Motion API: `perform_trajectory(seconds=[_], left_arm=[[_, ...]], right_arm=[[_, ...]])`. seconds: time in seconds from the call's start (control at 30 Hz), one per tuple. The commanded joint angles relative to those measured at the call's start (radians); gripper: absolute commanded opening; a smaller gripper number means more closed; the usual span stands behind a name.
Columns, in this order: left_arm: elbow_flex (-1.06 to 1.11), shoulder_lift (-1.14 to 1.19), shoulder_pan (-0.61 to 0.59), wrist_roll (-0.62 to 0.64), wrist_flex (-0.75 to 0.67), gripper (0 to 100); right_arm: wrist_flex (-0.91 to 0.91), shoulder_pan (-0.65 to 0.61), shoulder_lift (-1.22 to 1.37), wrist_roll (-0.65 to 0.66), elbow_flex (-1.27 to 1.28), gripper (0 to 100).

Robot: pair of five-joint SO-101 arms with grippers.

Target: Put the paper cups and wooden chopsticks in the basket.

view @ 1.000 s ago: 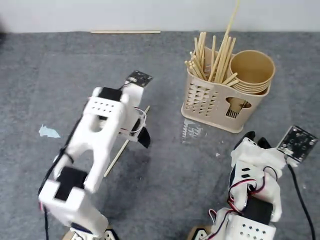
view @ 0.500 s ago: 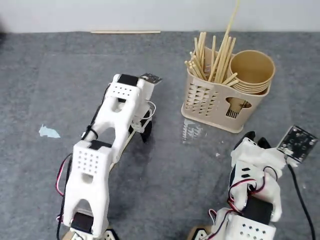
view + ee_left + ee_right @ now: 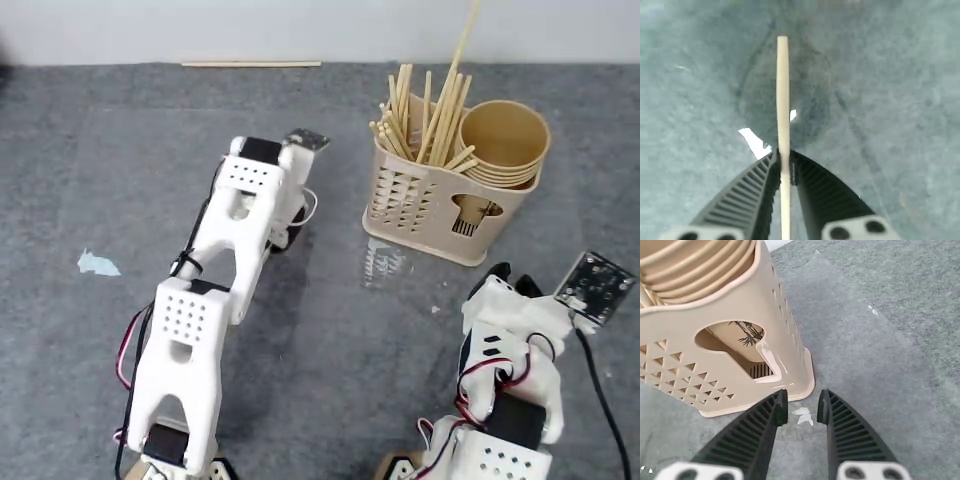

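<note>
My left gripper [image 3: 784,162] is shut on a wooden chopstick [image 3: 782,90], which sticks out straight ahead of the fingertips just above the grey mat. In the high view the left arm stretches over the mat's middle, with its gripper [image 3: 283,238] left of the basket [image 3: 440,205]. The beige basket holds stacked paper cups [image 3: 505,140] and several chopsticks [image 3: 420,110]. My right gripper [image 3: 802,407] is open and holds nothing, low over the mat just in front of the basket [image 3: 715,340], where the cups [image 3: 690,265] show at its rim. The right arm [image 3: 510,350] sits at the front right.
One more chopstick [image 3: 250,64] lies along the back edge of the mat. A blue scrap [image 3: 98,264] lies at the left. White marks [image 3: 385,262] dot the mat in front of the basket.
The left arm has stretched farther back and right over the chopstick that lay on the mat; that chopstick no longer shows in the high view. The right arm has kept still.
</note>
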Motion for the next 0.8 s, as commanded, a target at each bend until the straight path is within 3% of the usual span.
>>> perform_trajectory(seconds=[0.0, 0.37, 0.6, 0.77], left_arm=[[-0.031, -0.195, 0.006, 0.068, 0.020, 1], [-0.341, -0.503, 0.066, 0.272, -0.014, 1], [-0.608, -0.534, 0.164, 0.480, -0.249, 1], [-0.638, -0.532, 0.230, 0.555, -0.506, 1]], right_arm=[[-0.008, -0.010, -0.012, -0.008, -0.003, 11.1], [-0.008, -0.010, -0.012, -0.006, -0.003, 11.1], [-0.008, -0.010, -0.012, -0.006, -0.003, 11.1], [-0.008, -0.010, -0.012, -0.006, -0.003, 11.1]])
